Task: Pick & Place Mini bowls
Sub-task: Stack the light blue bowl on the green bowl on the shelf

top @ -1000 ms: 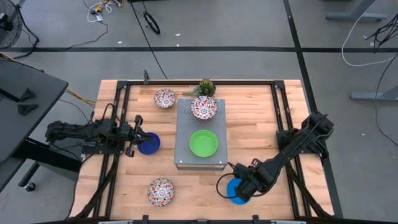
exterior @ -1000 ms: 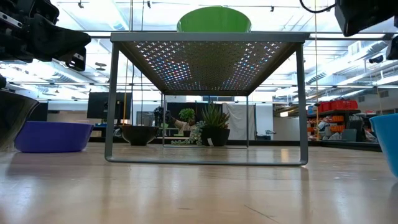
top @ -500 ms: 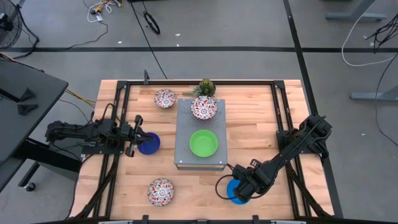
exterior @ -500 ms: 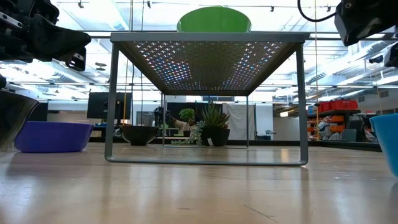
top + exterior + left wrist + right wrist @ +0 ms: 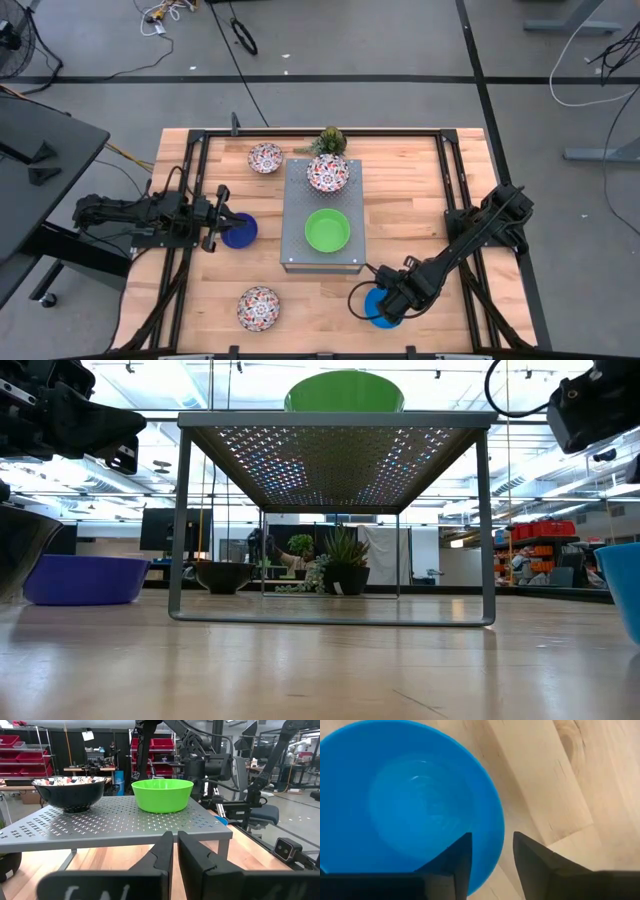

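Note:
A light blue mini bowl [image 5: 410, 805] stands on the wood near the table's front edge, right of the grey box [image 5: 300, 200]. My right gripper [image 5: 492, 845] points down over it, open. One finger is over the bowl's inside and the other outside its rim [image 5: 495, 855]; no touch shows. A green bowl [image 5: 327, 230] and a floral bowl [image 5: 326, 173] sit on the box. Two more floral bowls [image 5: 265, 157] [image 5: 258, 307] and a dark blue bowl [image 5: 240, 231] rest on the table. My left gripper [image 5: 175, 837] waits shut and level beside the dark blue bowl.
A small spiky plant [image 5: 329, 139] stands behind the box at the far edge. Dark rails [image 5: 320, 131] frame the tabletop. Bare wood lies between the box and the right rail [image 5: 410, 200].
My right gripper has sunk a little toward the light blue bowl, as the low view shows. The bowls have stayed where they were.

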Controlling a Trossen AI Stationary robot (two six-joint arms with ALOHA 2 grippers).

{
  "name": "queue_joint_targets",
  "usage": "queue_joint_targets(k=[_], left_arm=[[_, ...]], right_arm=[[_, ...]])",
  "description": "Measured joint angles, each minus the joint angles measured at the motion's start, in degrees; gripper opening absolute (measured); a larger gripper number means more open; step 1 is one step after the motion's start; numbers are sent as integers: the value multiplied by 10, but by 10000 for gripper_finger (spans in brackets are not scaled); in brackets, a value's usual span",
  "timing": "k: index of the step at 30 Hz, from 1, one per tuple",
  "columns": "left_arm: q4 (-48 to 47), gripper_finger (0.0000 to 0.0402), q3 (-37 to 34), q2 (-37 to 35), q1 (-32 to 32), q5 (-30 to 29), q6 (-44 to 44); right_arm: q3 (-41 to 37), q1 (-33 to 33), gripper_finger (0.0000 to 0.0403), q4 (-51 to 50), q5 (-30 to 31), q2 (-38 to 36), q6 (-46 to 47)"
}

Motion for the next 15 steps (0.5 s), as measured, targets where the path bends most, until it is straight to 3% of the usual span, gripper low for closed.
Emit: queue_joint_targets(k=[15], left_arm=[[0,30,0,0,0,0,0]], right_arm=[[0,-5,125,12,-19,-14,12]])
